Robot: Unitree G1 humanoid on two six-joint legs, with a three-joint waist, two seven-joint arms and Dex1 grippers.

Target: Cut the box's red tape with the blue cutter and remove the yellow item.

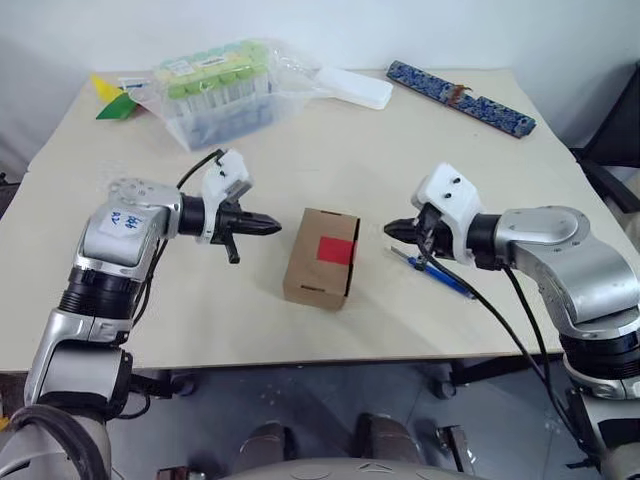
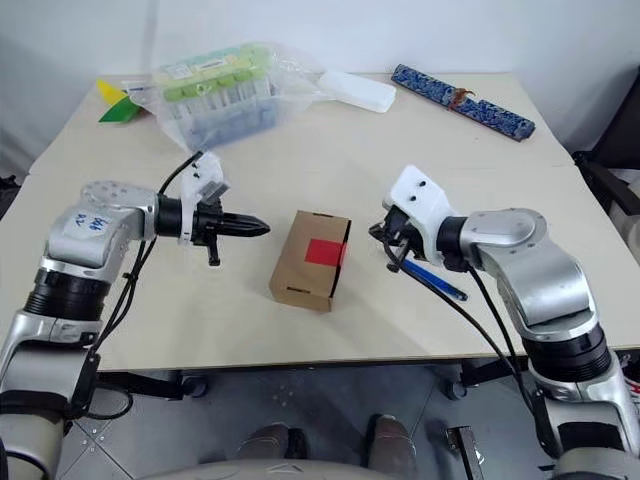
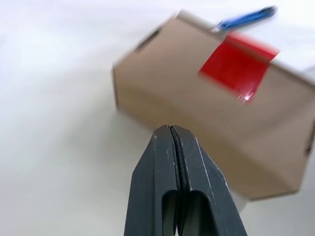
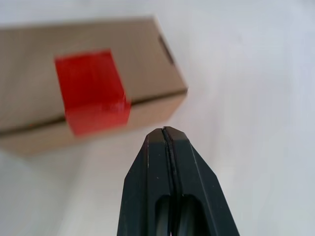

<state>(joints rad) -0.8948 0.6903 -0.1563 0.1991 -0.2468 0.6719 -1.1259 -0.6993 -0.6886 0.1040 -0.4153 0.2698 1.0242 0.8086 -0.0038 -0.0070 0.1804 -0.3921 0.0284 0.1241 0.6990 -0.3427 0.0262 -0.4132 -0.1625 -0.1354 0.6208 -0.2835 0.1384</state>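
Note:
The small brown box (image 1: 320, 258) stands in the middle of the table, its flaps closed under the red tape (image 1: 337, 250) on its top edge. My left gripper (image 1: 272, 227) hovers just left of the box, shut and empty, pointing at it. On the other side, my right gripper (image 1: 390, 230) is shut with nothing in it, also aimed at the box. The blue cutter (image 1: 432, 273) lies flat on the table under my right wrist. In the wrist views the box (image 3: 216, 103) and the red tape (image 4: 91, 91) appear close ahead. The yellow item is in view at the back left.
A clear bag of green-capped tubes (image 1: 215, 90) sits at the back left, beside yellow and green paper pieces (image 1: 110, 95). A white flat object (image 1: 355, 87) and a long blue patterned bar (image 1: 460, 97) lie along the far edge. A dark chair (image 1: 615, 150) stands off the right side.

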